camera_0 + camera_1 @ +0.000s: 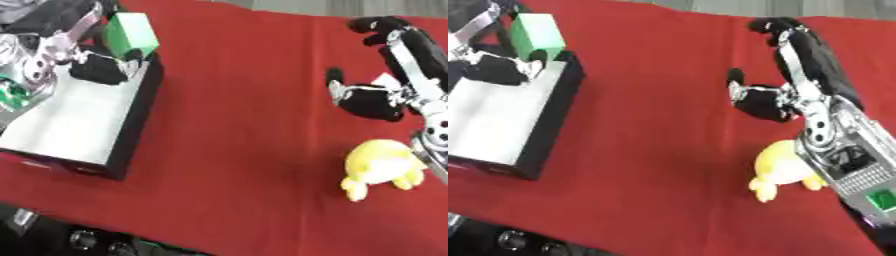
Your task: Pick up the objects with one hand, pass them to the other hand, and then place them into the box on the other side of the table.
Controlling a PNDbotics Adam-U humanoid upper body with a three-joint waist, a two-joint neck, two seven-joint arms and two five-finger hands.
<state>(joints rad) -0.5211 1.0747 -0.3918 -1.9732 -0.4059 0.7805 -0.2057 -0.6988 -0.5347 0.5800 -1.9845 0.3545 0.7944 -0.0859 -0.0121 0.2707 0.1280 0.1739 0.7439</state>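
Observation:
A green block (131, 32) is held above the far end of the black-walled box (133, 125) at the left, tilted. My left hand (98, 69) is under and beside the block, with its fingers curled against the lower edge. The box's pale floor shows nothing else on it. My right hand (763, 104) hovers over the red cloth at the right, with its fingers (779, 26) reaching away and its thumb (734, 80) spread; it holds nothing. A yellow plush toy (381, 167) lies on the cloth just in front of that hand, partly hidden by the right forearm.
A red cloth (245, 100) covers the table between the box and the right hand. The table's front edge runs across the lower left, with dark parts of my body (83, 240) below it. The silver right forearm (846, 155) overhangs the toy.

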